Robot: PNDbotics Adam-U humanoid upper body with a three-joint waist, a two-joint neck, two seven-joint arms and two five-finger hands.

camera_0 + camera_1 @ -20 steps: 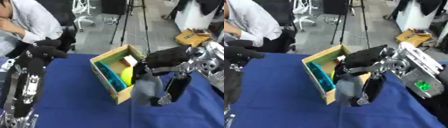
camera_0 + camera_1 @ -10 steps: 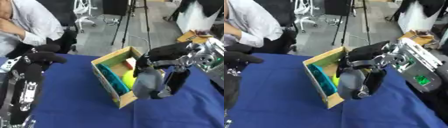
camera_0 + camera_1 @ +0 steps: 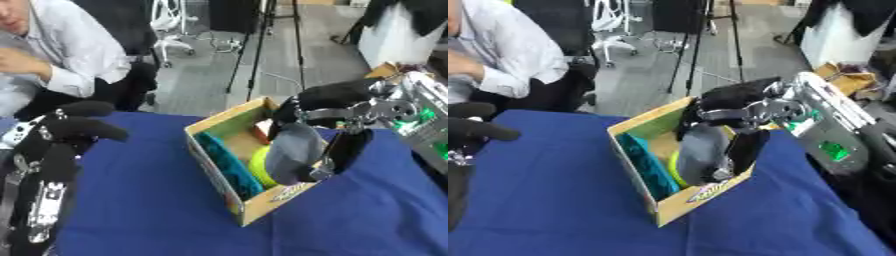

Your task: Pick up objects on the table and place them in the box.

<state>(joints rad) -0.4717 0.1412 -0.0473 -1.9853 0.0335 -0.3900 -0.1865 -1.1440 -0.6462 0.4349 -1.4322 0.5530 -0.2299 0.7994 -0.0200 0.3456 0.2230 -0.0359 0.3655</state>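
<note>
Open cardboard box [image 3: 214, 150] sits on the blue-clothed table [image 3: 149, 200], w/ a teal flat item [image 3: 226, 164] along its left wall, a yellow-green round thing [image 3: 259, 167] mid, and a red-and-white bit [image 3: 262, 131] at the far side. Right hand [image 3: 337, 145], fingers curled round a grey rounded object [image 3: 291, 152], holds it over the box's right edge. Left hand [image 3: 74, 130] hovers at the table's left, fingers extended, holding nothing. Bare blue cloth to the front & left of the box. Grey floor [image 3: 210, 75] beyond.

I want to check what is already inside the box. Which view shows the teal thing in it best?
The left eye view: the teal thing runs along the near-left wall of the box, mostly unhidden. The right eye view shows it more edge-on, beside the right hand and its grey object.
</note>
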